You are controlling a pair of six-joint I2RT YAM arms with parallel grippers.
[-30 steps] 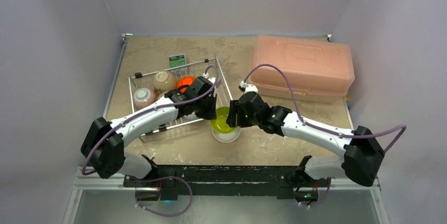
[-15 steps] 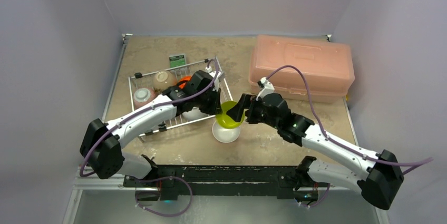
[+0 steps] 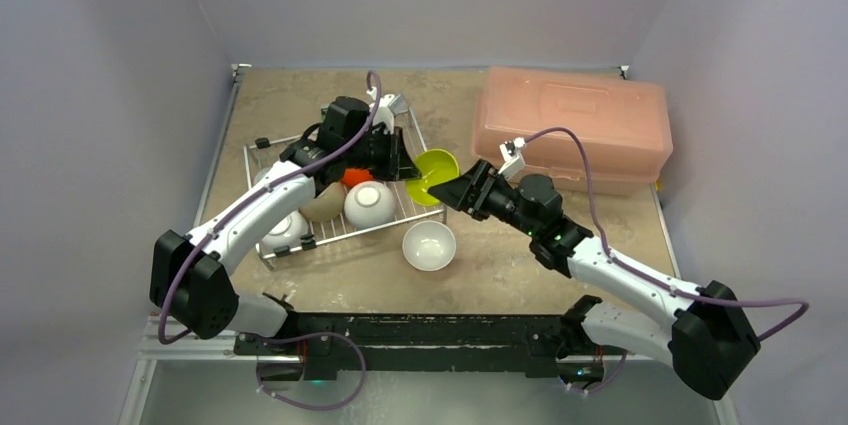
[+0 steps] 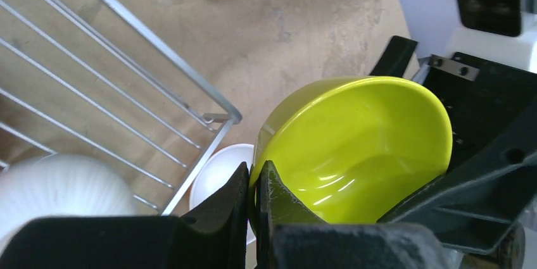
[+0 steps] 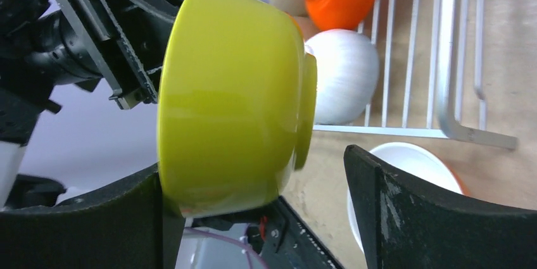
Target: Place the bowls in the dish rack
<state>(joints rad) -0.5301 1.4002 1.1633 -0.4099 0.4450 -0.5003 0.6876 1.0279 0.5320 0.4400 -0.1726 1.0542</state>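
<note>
Filling the table's far right corner is a pink box (image 3: 570, 130). Toward the left edge lies the rack (image 3: 405, 211), holding an upturned ribbed bowl (image 3: 370, 203), a beige bowl (image 3: 322, 205) and an orange bowl (image 3: 355, 177). A white bowl (image 3: 429, 245) sits upright on the table toward the near edge. The lime bowl (image 3: 434, 175) hangs tilted in the air just beside the rack's right side. The left gripper (image 4: 255, 183) is pinched on its rim, while the right gripper (image 3: 452, 188) is spread wide, one finger against the bowl.

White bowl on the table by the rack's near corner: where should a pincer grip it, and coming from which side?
Pinch the rim of the white bowl from above, one finger inside, one outside: it sits upright, mouth open upward. I'd use the right side of the rim, since the dish rack corner stands close on its far side.
</note>
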